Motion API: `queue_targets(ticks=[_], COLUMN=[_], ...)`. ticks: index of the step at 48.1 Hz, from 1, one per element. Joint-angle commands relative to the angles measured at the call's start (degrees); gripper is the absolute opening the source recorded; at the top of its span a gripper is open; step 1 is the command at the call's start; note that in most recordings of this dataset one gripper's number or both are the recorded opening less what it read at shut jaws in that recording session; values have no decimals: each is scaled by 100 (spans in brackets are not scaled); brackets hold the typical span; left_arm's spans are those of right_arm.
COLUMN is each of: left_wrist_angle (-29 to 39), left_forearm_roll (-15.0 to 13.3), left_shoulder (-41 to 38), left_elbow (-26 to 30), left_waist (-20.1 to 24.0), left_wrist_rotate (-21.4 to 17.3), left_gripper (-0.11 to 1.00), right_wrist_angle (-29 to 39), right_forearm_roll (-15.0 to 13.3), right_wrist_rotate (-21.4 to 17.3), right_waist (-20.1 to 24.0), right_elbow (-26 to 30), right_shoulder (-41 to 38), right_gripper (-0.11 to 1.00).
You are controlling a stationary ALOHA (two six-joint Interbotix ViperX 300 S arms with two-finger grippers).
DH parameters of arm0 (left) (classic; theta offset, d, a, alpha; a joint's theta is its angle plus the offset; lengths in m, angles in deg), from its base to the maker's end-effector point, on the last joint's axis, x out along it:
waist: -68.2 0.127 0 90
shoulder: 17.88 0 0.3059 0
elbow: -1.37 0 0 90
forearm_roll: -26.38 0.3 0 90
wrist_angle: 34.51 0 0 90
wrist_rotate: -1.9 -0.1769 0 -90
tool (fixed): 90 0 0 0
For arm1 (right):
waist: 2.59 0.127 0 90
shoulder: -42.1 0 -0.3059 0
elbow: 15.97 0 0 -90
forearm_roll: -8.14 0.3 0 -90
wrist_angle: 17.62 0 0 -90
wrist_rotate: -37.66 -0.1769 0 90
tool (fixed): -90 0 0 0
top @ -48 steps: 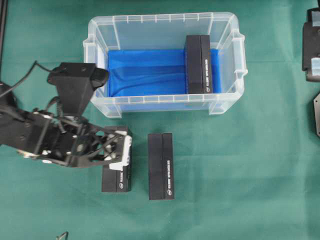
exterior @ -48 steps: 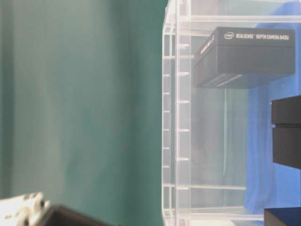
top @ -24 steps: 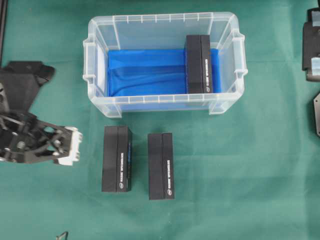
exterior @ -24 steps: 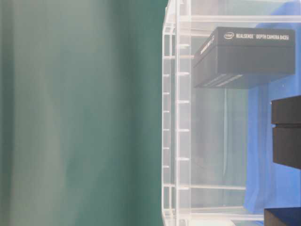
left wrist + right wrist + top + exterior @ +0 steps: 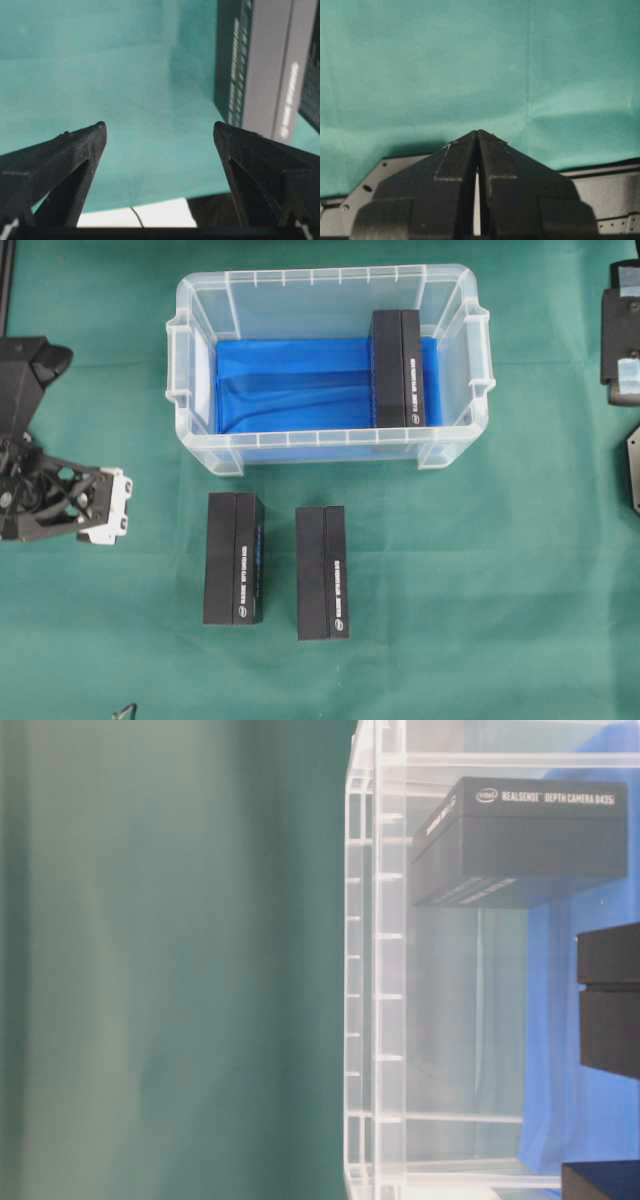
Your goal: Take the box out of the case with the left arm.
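- Pulled back from over the nearer boxes, the left gripper now sits at the left edge of the overhead view, well apart from everything.
- Its jaws stand wide apart and hold nothing; the wrist view shows only green cloth between the fingers.
- Two boxes lie side by side on the cloth in front of the case: the left box and the middle box.
- One box remains inside the case, standing against its right end on the blue sheet.
- By my judgement the arm is resetting between picks; next it draws back farther, leaving that last box in the case.
- The right gripper is pressed together, idle.
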Motion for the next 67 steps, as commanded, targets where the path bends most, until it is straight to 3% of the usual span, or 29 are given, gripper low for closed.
queue_targets(ticks=[1, 26, 35, 44, 67], left_wrist_angle=[97, 132, 141, 141, 132], left_forearm_roll=[26, -62, -132, -132, -237], left_shoulder=[158, 413, 404, 369, 343], left_elbow=[26, -35, -18, 18, 44], left_waist=[211, 2575, 3208, 3437, 3437], left_wrist_rotate=[-149, -2637, -3261, -3498, -3472], left_gripper=[89, 89, 89, 89, 89], right_wrist_angle=[-9, 0, 0, -9, 0], right_forearm_roll=[-18, -18, -18, -18, -18], right_wrist_rotate=[9, 9, 9, 9, 26], right_waist=[0, -9, 0, 0, -9], right_elbow=[53, 53, 44, 44, 53], right_shoulder=[-9, 26, 26, 26, 26], right_gripper=[0, 0, 0, 0, 0])
